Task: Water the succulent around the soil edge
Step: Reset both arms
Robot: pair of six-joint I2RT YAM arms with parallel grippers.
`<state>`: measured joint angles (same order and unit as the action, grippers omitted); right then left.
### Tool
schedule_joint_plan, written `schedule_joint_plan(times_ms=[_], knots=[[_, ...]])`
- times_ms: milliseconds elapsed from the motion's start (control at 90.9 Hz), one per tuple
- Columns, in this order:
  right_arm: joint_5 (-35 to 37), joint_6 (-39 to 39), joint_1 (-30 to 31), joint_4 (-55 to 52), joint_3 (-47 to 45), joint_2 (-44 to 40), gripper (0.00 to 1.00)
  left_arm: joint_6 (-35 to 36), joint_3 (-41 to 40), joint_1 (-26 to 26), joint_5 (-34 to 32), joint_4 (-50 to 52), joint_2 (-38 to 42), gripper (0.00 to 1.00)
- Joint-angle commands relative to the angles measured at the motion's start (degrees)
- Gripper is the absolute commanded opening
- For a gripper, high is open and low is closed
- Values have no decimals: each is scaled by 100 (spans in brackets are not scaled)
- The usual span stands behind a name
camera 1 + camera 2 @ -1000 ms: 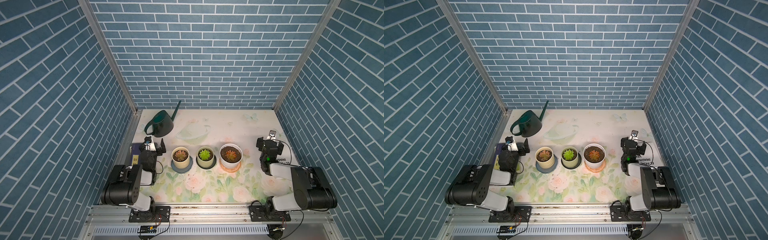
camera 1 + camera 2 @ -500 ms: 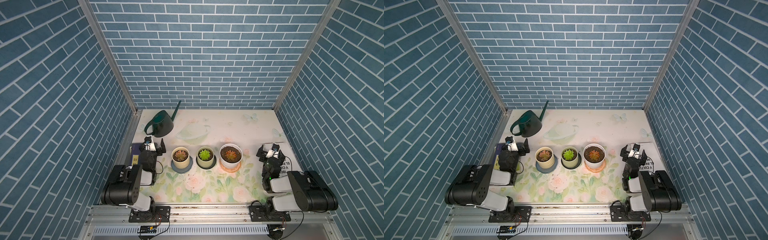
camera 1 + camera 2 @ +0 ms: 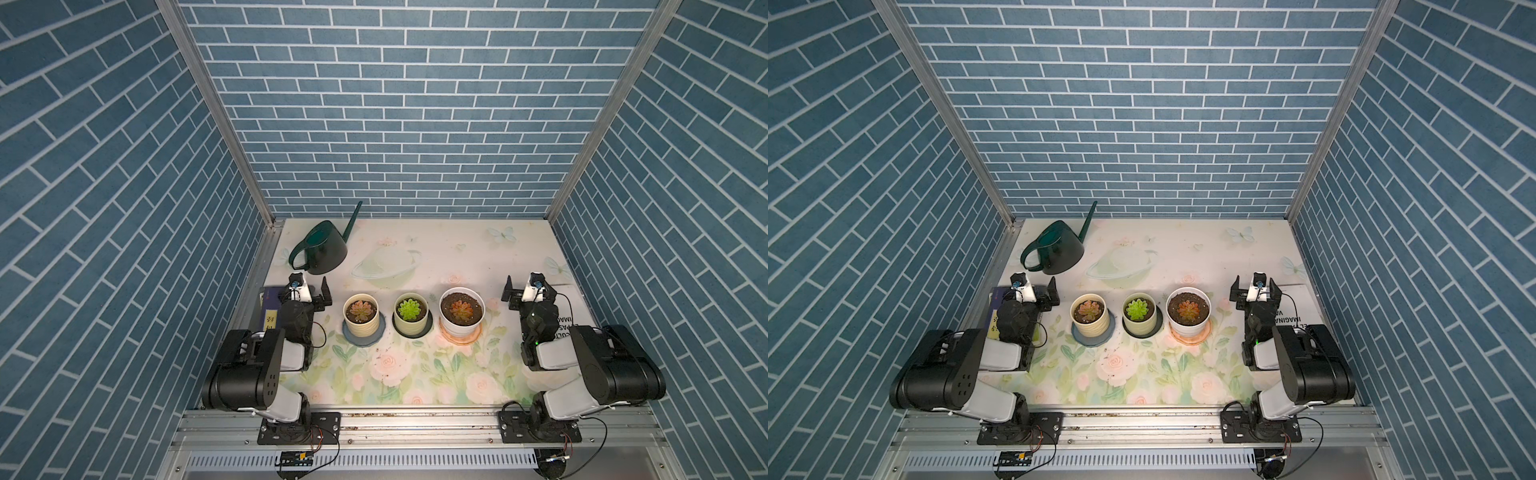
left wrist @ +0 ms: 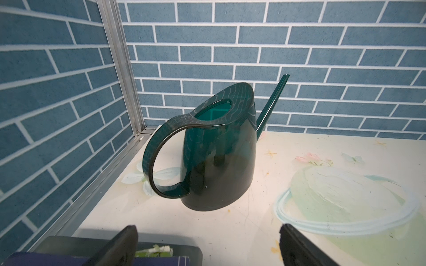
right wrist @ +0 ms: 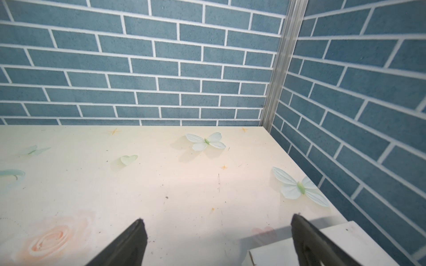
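Succulents stand in a row of three pots near the middle of the floral surface in both top views. A reddish succulent grows in a cream pot on the robot's left, a green succulent in a pale green pot in the middle, and an orange-red succulent in a white pot on the right. The dark green watering can sits upright behind them toward the far left corner, untouched, its spout toward the back wall. The left gripper hangs over a dark book beside the cream pot. The right gripper hangs by a white printed book beside the white pot. Both are spread wide and empty. From the left wrist, the watering can stands ahead of the parted fingers, apart from them, handle nearest. From the right wrist, the wide-set fingers frame bare surface printed with butterflies and a corner of the white book.
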<state>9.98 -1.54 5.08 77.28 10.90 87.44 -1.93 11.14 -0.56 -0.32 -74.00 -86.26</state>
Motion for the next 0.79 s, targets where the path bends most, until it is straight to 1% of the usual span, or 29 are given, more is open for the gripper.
schedule_joint_plan(times_ms=[0,77,121,781], knots=[[-486,-12,-193,-285,126,48,100,52,54,21,32,-8,-35,100],[-903,-97,-246,-380,184,47,100,53,55,21,32,-11,-39,100],[-993,-109,-257,-390,179,49,100,53,55,21,32,-10,-34,100],[-1122,-136,-277,-394,185,37,100,53,55,21,32,-5,-37,100]])
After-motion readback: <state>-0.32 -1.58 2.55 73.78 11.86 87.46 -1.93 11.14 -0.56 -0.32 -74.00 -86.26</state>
